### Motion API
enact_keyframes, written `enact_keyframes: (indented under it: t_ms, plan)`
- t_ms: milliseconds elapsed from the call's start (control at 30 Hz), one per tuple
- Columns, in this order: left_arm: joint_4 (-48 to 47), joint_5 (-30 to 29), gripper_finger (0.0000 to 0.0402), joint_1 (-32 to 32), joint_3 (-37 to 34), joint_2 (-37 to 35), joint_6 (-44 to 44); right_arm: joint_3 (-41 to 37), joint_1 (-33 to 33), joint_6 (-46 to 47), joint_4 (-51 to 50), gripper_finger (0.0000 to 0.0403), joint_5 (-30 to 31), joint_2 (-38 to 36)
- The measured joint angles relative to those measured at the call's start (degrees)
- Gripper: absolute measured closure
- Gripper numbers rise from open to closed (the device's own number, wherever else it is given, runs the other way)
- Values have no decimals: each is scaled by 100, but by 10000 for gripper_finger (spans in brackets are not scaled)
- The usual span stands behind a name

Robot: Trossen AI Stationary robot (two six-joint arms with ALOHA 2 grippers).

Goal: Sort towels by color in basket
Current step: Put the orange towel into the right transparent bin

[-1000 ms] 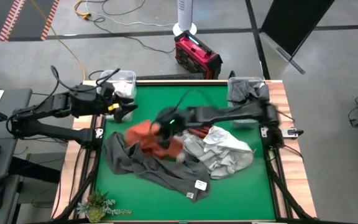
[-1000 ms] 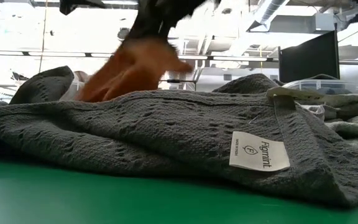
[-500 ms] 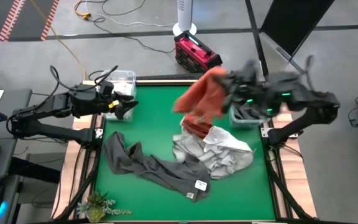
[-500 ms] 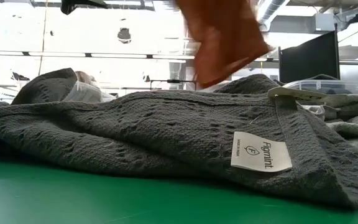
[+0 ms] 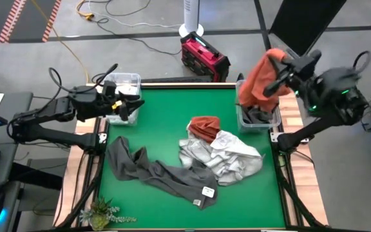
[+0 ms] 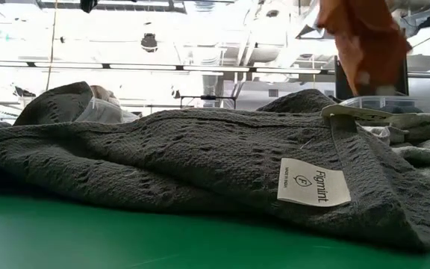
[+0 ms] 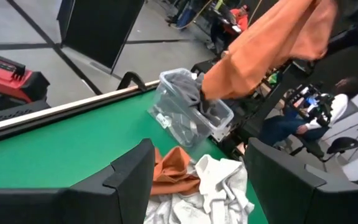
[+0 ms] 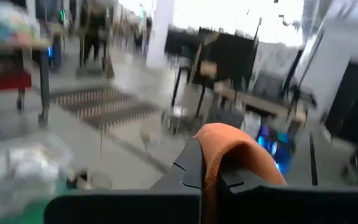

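Note:
My right gripper is raised over the table's far right corner and shut on a rust orange towel. That towel hangs above a clear bin holding dark grey cloth. A second rust orange towel lies bunched mid-table, against a pile of white and light grey towels. A dark grey towel with a white label sprawls toward the near edge. My left gripper hovers open by the far left bin. My right gripper pinches the rust orange towel at a bunched fold near its upper end, and the cloth humps up between the fingers. The towel is lifted clear of the table and hangs slack over the right bin. Whether its lower end touches the bin's contents cannot be told.
A small plant sits at the near left corner. Bare green mat lies between the far left bin and the towel pile. Beyond the table stand a red box and floor cables; seated people show in the room.
My right gripper rose from the middle of the table and swung toward the far right corner, carrying the rust orange towel. The towel went from lying on the pile to hanging clear above the right bin. A second orange towel stayed behind on the table.

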Motion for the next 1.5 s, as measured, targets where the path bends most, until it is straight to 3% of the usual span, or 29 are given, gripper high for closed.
enact_keyframes:
  t_ms: [200, 267, 367, 533, 733, 933, 1100, 1200, 1500]
  plan:
    - [14, -64, 162, 0, 0, 49, -78, -95, -653, 4808, -4434, 381, -312, 35]
    - [10, -64, 162, 0, 0, 54, -81, -361, -845, 5701, -4821, 381, -591, 64]
    - [10, -64, 162, 0, 0, 59, -75, -949, -1174, 5396, -4445, 381, -1122, -83]
    - [5, -64, 162, 0, 0, 59, -22, -1720, -1881, 5879, -4813, 381, -1678, -88]
    - [-4, -55, 162, 0, 0, 59, -1, -2681, -2615, 5469, -4473, 382, -2738, -102]
    - [-4, -53, 162, 0, 0, 59, 91, -3550, -3456, 4133, -3184, 382, -3793, -79]
    - [-6, -49, 162, 0, 0, 54, 95, -4158, -4520, 3300, -1611, 382, -5427, -89]
    - [-7, -44, 162, 0, 0, 41, 74, -4280, -5164, 3249, -1199, 382, -6187, -133]
    - [-8, -20, 162, 0, 0, 42, 125, -4791, -6188, 2650, -1496, 382, -6959, -6]
